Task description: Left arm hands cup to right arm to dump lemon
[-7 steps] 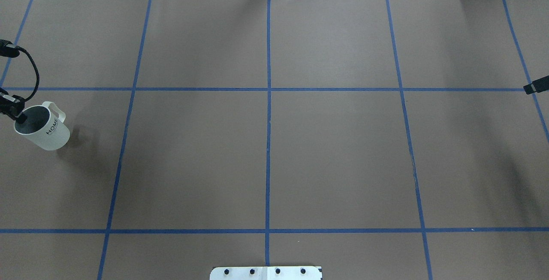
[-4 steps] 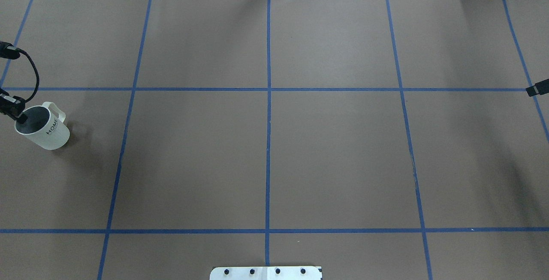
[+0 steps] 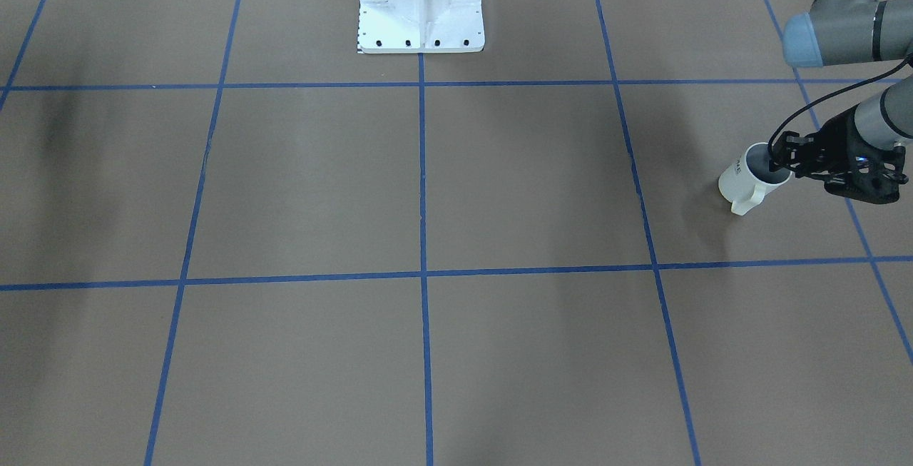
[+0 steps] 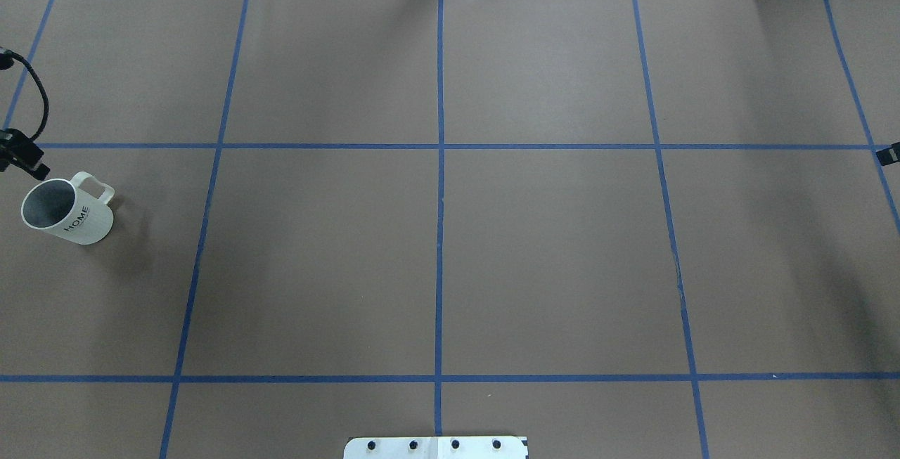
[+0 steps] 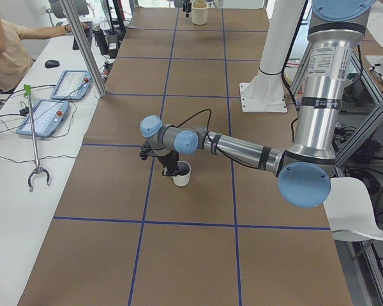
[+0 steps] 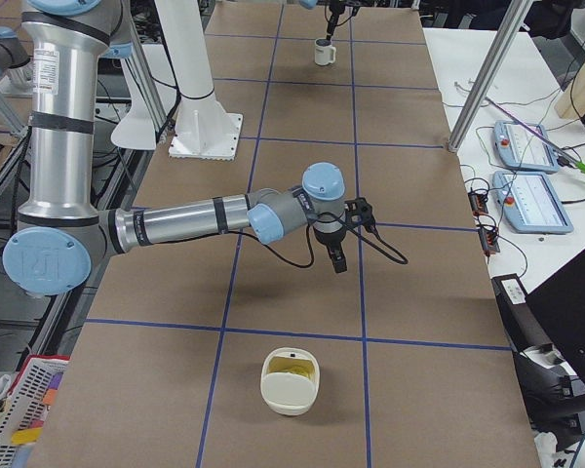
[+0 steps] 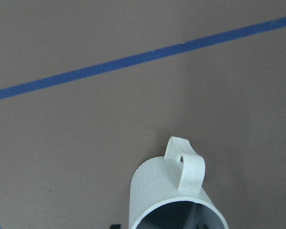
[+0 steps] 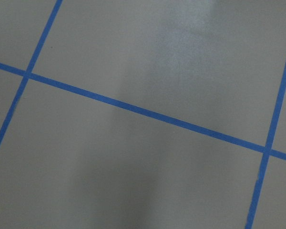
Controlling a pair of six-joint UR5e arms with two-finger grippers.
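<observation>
Overhead exterior: cup is stood at the table's left edge, just beside left gripper; right gripper is placed well apart, at the opposite edge. Left grip is opening; right grip is fully open.

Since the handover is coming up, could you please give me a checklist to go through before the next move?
1. The cup upright, mouth up: ok.
2. The left end effector gripping the cup's rim: not ok; it is opening at the rim.
3. Lemon inside the cup: cannot tell; only grey interior shows.
4. The right end effector close enough to receive: not ok; it hangs far from the cup.
5. Likely dump target, the cream container, in place: ok; something yellow lies inside.
</observation>
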